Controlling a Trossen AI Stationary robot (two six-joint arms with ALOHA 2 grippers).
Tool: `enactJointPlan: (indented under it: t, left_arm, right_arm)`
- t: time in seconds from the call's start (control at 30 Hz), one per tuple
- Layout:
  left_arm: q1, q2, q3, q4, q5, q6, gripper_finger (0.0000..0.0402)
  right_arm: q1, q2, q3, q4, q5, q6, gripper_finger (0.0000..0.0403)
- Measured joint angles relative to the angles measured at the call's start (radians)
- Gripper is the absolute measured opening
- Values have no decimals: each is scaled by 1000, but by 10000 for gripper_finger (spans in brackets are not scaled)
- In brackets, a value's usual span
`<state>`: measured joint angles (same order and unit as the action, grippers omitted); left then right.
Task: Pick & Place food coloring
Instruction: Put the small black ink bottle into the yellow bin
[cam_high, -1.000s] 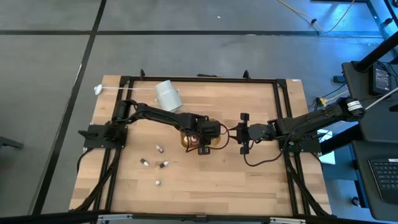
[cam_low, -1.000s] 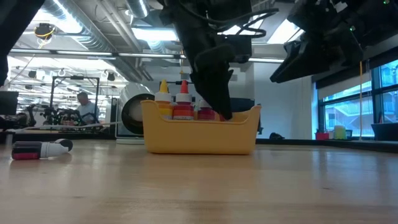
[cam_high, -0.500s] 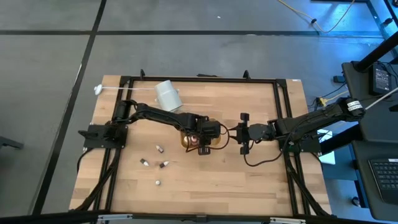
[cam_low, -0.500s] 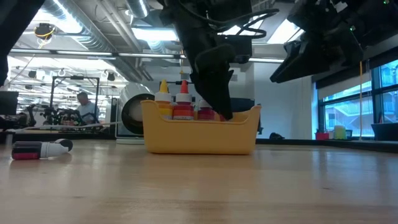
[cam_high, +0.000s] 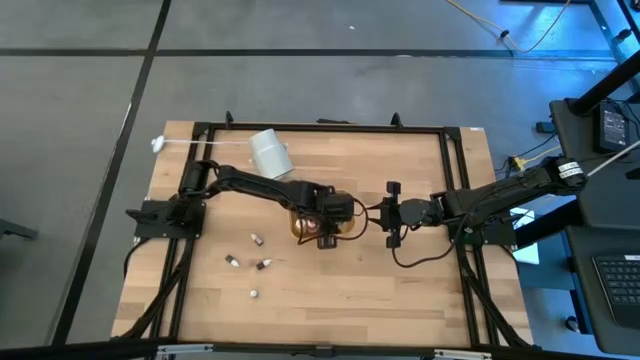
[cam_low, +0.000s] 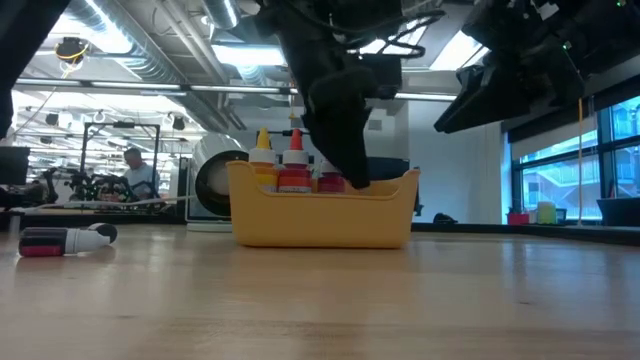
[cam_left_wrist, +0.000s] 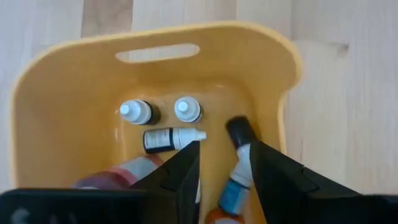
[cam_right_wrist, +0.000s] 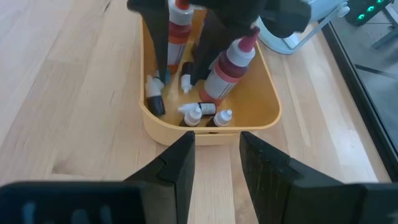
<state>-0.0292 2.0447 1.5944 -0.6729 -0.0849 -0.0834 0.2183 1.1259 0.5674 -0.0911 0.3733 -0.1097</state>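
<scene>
Orange tray (cam_left_wrist: 283, 81), bottles half hidden
Left gripper (cam_left_wrist: 224, 165) hangs inside it (fingers parted, holding nothing) over a blue-labelled bottle (cam_left_wrist: 236, 186); right gripper (cam_right_wrist: 214, 155) open beside it.

Left gripper (cam_left_wrist: 225, 165) reaches down from extended left arm, fingers parted, nothing between. Right gripper (cam_right_wrist: 216, 152) hovers level, arm stretched inward, fingers slightly apart, empty.

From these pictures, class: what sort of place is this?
Probably a robotics lab or workshop: a pale wooden table in a black metal frame, exposed ceiling ducts with strip lights, and other workbenches behind.
</scene>
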Motion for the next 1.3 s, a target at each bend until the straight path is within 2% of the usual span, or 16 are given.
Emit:
enactJointPlan:
  t: [0.2,0.47,0.63,0.9,1.07,1.3]
  left_arm:
    - [-3,-45,60,-177,0,-15,150]
    - [-52,-227,32,-340,0,-36,144]
    - [-110,-366,-87,-337,-15,-111,146]
    - [-241,-560,-394,-327,-193,-323,150]
    - [-299,-587,-543,-322,-236,-431,148]
    - [-311,-560,-663,-279,-220,-429,153]
  right_arm:
    - [0,0,0,-2,0,0,129]
    - [0,0,1,-10,0,27,129]
    - [0,0,1,-13,0,27,129]
    - [0,0,1,-15,0,26,129]
    - [0,0,1,-10,0,24,129]
    - [0,0,1,-6,0,23,129]
